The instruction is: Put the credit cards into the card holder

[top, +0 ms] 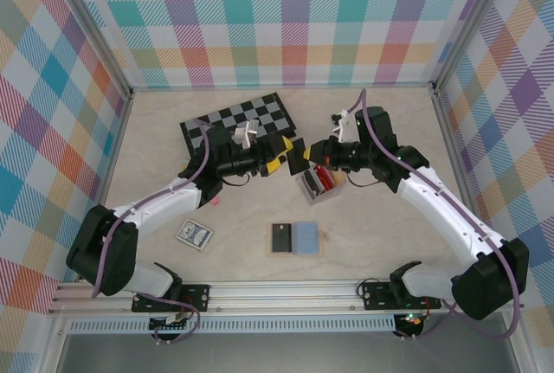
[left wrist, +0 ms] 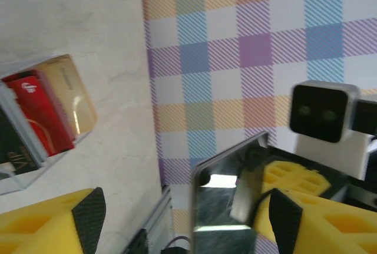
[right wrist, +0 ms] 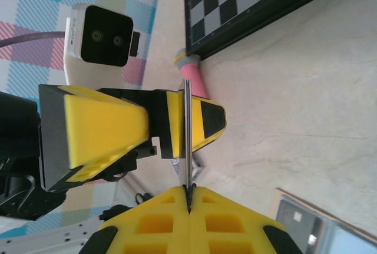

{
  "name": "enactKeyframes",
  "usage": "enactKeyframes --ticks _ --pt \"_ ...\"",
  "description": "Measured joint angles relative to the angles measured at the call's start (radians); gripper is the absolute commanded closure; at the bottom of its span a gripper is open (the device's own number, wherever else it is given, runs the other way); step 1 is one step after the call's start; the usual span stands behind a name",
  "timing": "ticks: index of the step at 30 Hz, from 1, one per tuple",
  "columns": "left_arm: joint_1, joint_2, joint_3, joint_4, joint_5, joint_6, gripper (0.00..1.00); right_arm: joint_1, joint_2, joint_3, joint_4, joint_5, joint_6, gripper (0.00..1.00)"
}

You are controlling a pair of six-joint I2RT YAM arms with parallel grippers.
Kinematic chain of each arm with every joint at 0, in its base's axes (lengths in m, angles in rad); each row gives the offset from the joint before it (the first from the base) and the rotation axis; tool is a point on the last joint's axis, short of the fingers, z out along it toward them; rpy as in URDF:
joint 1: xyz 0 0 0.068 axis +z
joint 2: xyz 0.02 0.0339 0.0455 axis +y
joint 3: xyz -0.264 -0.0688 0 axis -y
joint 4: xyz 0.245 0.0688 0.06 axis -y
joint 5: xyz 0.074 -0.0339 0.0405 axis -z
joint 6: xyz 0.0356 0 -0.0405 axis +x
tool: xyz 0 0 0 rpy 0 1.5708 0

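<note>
A black credit card (left wrist: 227,207) is being held on edge above the table (top: 389,243), close to the card holder (top: 318,184). It is being pinched at its rim by the right gripper (right wrist: 188,194), whose fingers are being pressed together on it. It is being flanked by the spread fingers of the left gripper (left wrist: 185,218), which are not clamped on it. A red card (left wrist: 41,118) and a gold card (left wrist: 70,95) are being carried upright in the holder's slots. A second black card (top: 280,237) and a blue card (top: 306,237) are lying side by side nearer the bases. A playing-card pack (top: 195,234) is lying to their left, and a chessboard (top: 242,120) is lying farther back.
</note>
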Motion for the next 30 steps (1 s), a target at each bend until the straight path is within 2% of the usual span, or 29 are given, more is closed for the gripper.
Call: enactKeyframes --ticks 7,11,14,19,22,26,30 --pt "-0.001 -0.001 0.004 0.062 0.043 -0.013 0.63 -0.021 0.008 -0.058 0.093 -0.073 0.056 0.98" --pt "0.000 -0.002 0.004 0.060 0.044 -0.021 0.87 -0.035 0.016 -0.082 0.127 -0.099 0.079 0.96" --pt "0.000 -0.004 0.004 0.061 0.043 -0.023 1.00 -0.039 0.016 -0.085 0.140 -0.108 0.090 0.92" --pt "-0.001 -0.022 0.003 0.056 0.045 -0.026 1.00 -0.040 0.018 -0.092 0.151 -0.131 0.086 0.66" --pt "-0.001 -0.035 0.004 0.057 0.046 -0.027 1.00 -0.040 0.031 -0.092 0.153 -0.165 0.074 0.59" --pt "-0.001 -0.040 0.003 0.055 0.047 -0.027 1.00 -0.042 0.072 -0.083 0.168 -0.231 0.069 0.60" --pt "-0.001 -0.040 0.003 0.049 0.046 -0.030 0.99 -0.042 0.094 -0.072 0.180 -0.268 0.062 0.75"
